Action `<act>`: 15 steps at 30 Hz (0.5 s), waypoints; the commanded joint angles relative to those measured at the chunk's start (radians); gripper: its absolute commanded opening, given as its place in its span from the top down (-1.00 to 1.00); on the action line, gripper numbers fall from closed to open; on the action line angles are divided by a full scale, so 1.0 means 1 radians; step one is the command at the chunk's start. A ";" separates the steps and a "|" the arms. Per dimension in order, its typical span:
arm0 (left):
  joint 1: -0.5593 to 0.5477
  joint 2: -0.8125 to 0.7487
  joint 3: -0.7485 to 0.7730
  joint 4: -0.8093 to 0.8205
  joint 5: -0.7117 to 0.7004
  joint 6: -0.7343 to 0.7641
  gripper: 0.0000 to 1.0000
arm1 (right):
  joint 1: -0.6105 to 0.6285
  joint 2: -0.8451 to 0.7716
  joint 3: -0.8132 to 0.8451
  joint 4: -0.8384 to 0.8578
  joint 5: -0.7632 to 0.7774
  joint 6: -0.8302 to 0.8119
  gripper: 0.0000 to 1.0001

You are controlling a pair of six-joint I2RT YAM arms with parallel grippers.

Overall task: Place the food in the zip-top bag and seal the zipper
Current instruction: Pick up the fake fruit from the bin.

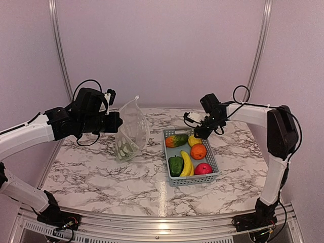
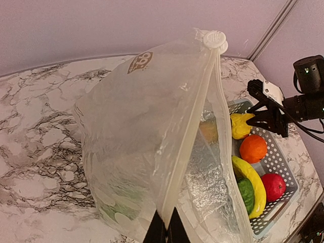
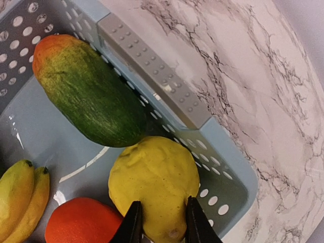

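Your left fingers (image 2: 156, 235) are pressed together on the mouth edge of the zip-top bag (image 2: 136, 131), pinching it right at the zipper (image 2: 190, 131). From that pinch the strip runs up and away, and the bag hangs to either side of it with its dotted lower part down on the surface (image 1: 101, 172). The mouth gapes on the side facing the basket (image 3: 152, 76), so the opening is ready to take things. No food shows inside the bag, and the zipper is unsealed.

Your right fingers (image 3: 132, 225) are well apart from the bag, down inside the basket. They straddle the narrow end of the yellow piece (image 3: 154, 187) and appear to touch it on both sides. I judge that a pinch, though the piece rests on the basket floor and is not yet lifted. Just beyond those fingers lies the dark green piece (image 3: 86, 96). Beside them to one side are the orange (image 3: 83, 223) and the banana (image 3: 20, 197). The green pepper (image 1: 175, 165) and the apple (image 1: 203, 168) sit at the basket's near end.

By my reckoning you are at the very start. The bag is held open and the first grasp is forming, but all six pieces remain to be carried across. Sealing comes last.
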 commanded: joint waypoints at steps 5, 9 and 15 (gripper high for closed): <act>-0.002 -0.004 0.005 -0.010 0.013 0.000 1.00 | -0.005 -0.026 0.042 -0.063 -0.072 0.045 0.93; -0.003 -0.002 0.004 -0.010 0.011 0.003 1.00 | -0.005 -0.108 0.077 -0.106 -0.123 0.060 0.94; -0.002 0.021 0.027 -0.017 0.011 -0.008 1.00 | -0.002 -0.204 0.182 -0.159 -0.294 0.063 0.96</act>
